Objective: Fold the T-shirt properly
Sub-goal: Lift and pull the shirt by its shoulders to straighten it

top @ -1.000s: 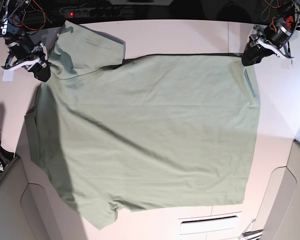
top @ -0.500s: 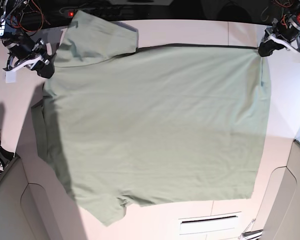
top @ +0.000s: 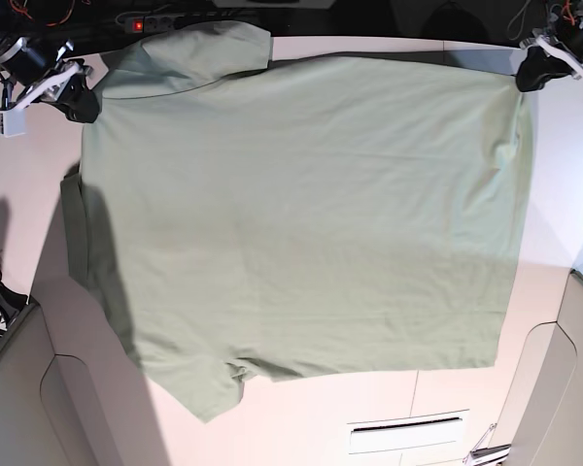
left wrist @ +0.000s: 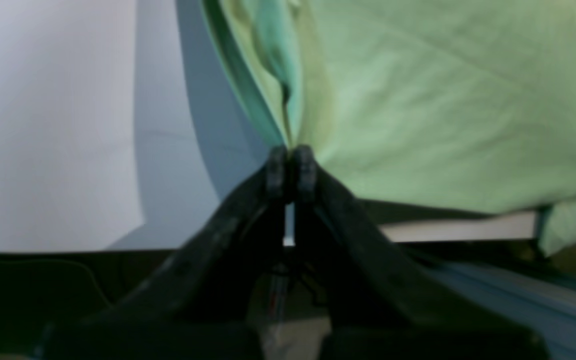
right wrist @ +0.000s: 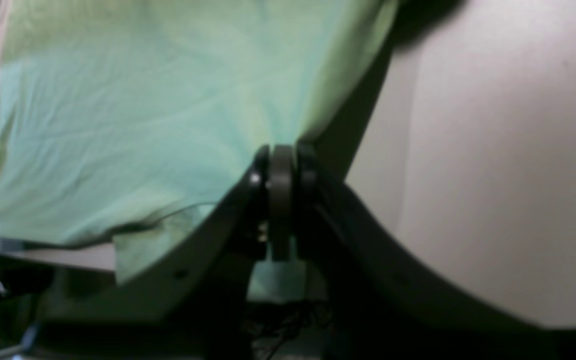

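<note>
The pale sage-green T-shirt (top: 301, 214) is spread wide over the white table, held taut along its far edge. My left gripper (top: 525, 80) is shut on the shirt's far right corner; in the left wrist view the black fingertips (left wrist: 290, 167) pinch a fold of the cloth (left wrist: 418, 100). My right gripper (top: 85, 105) is shut on the far left corner near a sleeve; in the right wrist view the fingers (right wrist: 280, 170) clamp the cloth (right wrist: 158, 110). One sleeve (top: 194, 53) lies at the far left, another (top: 209, 393) at the near left. Collar and buttons are hidden.
A black power strip with a red light (top: 141, 23) lies along the table's far edge. Grey panels (top: 19, 388) stand at the near left and near right (top: 564, 388). A white slotted plate (top: 408, 432) sits near the front edge.
Both grippers have pulled the shirt's far edge farther back and up toward the table's far side. The shirt has slid with them and lies flatter.
</note>
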`<state>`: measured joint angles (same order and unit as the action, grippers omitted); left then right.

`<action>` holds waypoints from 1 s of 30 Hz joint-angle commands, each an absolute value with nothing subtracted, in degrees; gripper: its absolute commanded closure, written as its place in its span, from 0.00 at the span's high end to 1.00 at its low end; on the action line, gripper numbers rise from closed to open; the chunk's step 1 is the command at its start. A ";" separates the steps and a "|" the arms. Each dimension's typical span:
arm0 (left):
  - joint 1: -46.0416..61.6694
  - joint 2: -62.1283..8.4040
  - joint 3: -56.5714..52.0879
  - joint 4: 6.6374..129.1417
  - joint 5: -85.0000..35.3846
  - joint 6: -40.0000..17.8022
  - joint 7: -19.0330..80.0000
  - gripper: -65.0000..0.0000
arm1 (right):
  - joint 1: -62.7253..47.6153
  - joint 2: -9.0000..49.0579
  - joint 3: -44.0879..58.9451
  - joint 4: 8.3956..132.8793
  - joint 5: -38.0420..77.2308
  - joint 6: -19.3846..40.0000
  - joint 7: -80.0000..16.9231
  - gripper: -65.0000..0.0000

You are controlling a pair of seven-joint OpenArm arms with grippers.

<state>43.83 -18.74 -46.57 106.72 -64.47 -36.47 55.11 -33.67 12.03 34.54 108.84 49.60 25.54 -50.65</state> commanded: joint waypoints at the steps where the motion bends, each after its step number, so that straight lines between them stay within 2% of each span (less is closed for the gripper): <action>1: 44.25 -19.55 -48.14 108.27 -65.78 -36.95 54.24 0.00 | -34.00 12.69 35.59 110.78 50.92 25.93 -49.69 0.00; 4: 42.61 -19.70 -49.69 109.56 -67.11 -38.35 53.32 0.00 | -32.71 13.50 36.03 112.77 52.60 25.93 -48.16 0.00; 9: 35.73 -21.17 -46.54 109.23 -63.35 -38.35 51.35 0.00 | -23.75 15.11 33.58 111.53 48.93 25.93 -47.72 0.00; 15: 27.03 -23.62 -38.09 105.10 -53.17 -35.24 46.76 0.00 | -14.00 15.42 26.02 105.91 39.94 25.58 -43.18 0.00; 20: 19.88 -23.99 -36.82 100.49 -46.54 -32.10 43.22 0.00 | -8.23 15.42 22.92 99.46 33.82 22.26 -39.64 0.00; 30: 16.99 -23.99 -36.69 97.47 -46.41 -32.18 41.12 0.00 | -4.16 15.38 22.74 91.48 33.85 22.28 -39.44 0.00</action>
